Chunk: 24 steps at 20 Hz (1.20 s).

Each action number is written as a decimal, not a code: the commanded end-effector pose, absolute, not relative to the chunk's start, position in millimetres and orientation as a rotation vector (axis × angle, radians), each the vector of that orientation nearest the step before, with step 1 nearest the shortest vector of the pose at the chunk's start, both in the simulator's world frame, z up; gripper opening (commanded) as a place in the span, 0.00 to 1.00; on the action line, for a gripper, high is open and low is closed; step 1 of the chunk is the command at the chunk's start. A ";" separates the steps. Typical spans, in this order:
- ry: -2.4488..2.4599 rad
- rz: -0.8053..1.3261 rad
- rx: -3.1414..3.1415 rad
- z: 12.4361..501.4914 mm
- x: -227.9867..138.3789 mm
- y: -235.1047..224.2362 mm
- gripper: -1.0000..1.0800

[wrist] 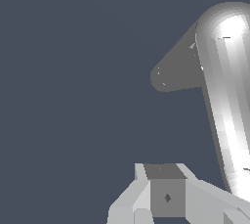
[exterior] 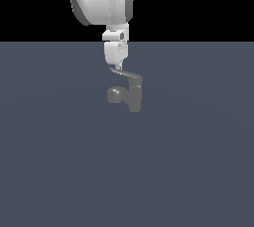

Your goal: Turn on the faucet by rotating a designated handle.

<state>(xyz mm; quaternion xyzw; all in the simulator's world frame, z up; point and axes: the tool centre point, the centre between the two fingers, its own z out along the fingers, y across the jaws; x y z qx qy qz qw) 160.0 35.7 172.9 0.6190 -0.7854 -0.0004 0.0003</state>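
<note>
Overhead, claw [exterior: 118, 65] at handle [exterior: 124, 74] tip.

Flat, dim, even light fills the scene; no cast shadows fall on the slate floor [exterior: 59, 171], and the background above is pure black. In the wrist view a strong white glare streaks the handle [wrist: 227, 100]. Edges look jagged, low-resolution, without blur.

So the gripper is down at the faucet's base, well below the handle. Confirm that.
Not right. In the exterior view the gripper is above the faucet, at the outer tip of the handle on top, not at the base.
</note>
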 end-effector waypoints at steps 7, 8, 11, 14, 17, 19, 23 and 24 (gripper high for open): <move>-2.467 -0.001 1.945 173.0 143.7 43.3 0.00; -2.467 -0.001 1.945 173.0 141.5 44.2 0.00; -2.467 -0.001 1.945 173.0 135.1 47.0 0.00; -2.467 -0.001 1.945 173.1 128.5 49.6 0.00; -2.467 -0.001 1.945 173.0 121.8 52.6 0.00; -2.467 -0.001 1.945 173.0 117.2 54.6 0.00; -2.467 -0.001 1.945 173.0 108.0 58.7 0.00; -2.467 -0.001 1.945 172.9 105.6 59.8 0.00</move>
